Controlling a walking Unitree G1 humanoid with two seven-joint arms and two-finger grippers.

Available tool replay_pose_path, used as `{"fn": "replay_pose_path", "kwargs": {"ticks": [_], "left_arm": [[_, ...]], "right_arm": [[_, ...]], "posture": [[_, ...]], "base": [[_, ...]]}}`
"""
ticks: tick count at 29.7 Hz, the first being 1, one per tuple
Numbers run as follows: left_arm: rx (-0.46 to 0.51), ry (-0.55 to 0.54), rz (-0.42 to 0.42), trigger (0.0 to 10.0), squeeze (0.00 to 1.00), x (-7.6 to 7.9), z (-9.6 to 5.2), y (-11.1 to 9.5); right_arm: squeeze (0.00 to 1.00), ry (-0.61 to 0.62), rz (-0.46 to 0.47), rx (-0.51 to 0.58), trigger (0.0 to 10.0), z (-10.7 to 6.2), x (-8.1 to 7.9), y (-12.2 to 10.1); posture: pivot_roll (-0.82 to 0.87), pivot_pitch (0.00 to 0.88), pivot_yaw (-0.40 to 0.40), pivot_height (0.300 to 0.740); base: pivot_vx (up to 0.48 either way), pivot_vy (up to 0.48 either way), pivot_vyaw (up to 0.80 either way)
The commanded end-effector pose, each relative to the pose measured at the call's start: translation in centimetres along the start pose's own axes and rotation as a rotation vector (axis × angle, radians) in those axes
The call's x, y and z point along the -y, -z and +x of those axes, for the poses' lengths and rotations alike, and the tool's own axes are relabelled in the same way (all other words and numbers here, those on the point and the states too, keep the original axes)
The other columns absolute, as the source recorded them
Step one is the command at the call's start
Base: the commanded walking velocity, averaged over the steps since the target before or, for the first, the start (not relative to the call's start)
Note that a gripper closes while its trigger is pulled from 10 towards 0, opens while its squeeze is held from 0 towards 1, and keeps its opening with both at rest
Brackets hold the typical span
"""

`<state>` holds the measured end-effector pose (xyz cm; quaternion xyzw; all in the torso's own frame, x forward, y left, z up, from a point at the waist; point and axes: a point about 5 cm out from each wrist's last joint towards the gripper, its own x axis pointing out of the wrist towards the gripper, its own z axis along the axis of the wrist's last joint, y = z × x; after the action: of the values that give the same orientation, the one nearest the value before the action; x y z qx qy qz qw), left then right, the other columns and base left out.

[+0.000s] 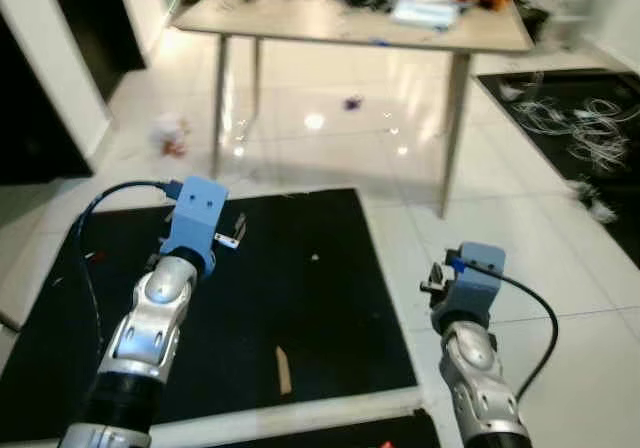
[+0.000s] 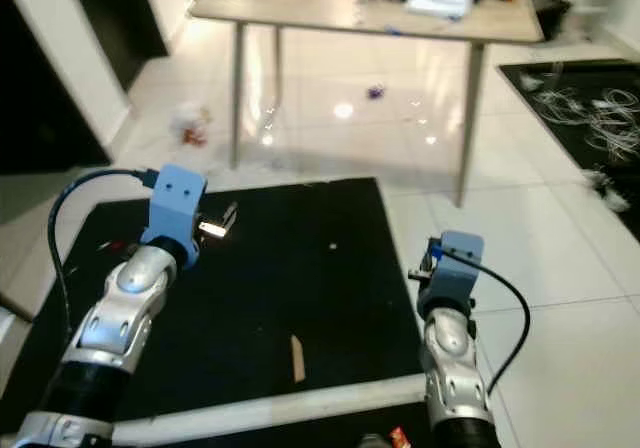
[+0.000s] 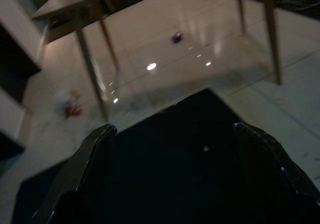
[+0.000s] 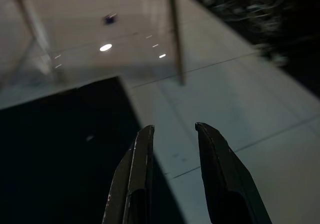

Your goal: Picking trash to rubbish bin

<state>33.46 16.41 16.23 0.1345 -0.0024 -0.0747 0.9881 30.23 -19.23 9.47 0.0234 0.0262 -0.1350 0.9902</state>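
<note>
The robot stood at the edge of a black mat (image 1: 300, 298) on a pale tiled floor (image 1: 520, 248), both arms raised ahead of it. The left end effector (image 3: 170, 134) had its two fingers spread wide apart and held nothing; the right end effector (image 4: 172, 134) had its fingers a narrow gap apart, also empty.

The likeliest trash was a crumpled white and red wad (image 1: 170, 135) lying on the floor just outside the left leg of the worktop (image 1: 300, 23), at about eleven o'clock from the robot and well beyond the mat. A small purple scrap (image 1: 352, 102) lay under the worktop at about twelve o'clock, farther off. A thin tan sliver (image 1: 284, 370) sat on the mat close to the robot, its long axis running roughly twelve to six.

No rubbish bin could be made out. Judging by position, the left arm was nearer the wad, which lay up and to the left of that end effector; the robot would probably need to walk closer and bend before any grasp. The wad looked rounded, with no clear long axis.
</note>
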Motion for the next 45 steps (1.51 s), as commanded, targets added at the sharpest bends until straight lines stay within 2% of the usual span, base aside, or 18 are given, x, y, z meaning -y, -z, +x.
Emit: {"fn": "replay_pose_path", "kwargs": {"ticks": [1,20,45], "left_arm": [[-0.026,-0.002,-0.007,10.0,0.0,-0.21,-0.27,0.64],[-0.03,-0.017,-0.038,10.0,0.0,-0.51,-0.24,0.62],[-0.023,0.002,-0.031,10.0,0.0,-0.42,-0.33,0.6]], "right_arm": [[0.0,0.007,0.022,-0.027,10.0,-0.35,-0.13,0.63],[0.0,-0.009,0.003,-0.025,10.0,-0.3,-0.34,0.66],[0.0,-0.015,-0.013,-0.026,10.0,-0.39,-0.33,0.79]], "posture": [[0.02,0.128,0.067,0.74],[0.02,0.123,0.068,0.74],[0.02,0.132,0.073,0.74]], "base": [[0.0,0.0,-0.8],[0.0,0.0,-0.04],[0.365,0.0,0.0]]}}
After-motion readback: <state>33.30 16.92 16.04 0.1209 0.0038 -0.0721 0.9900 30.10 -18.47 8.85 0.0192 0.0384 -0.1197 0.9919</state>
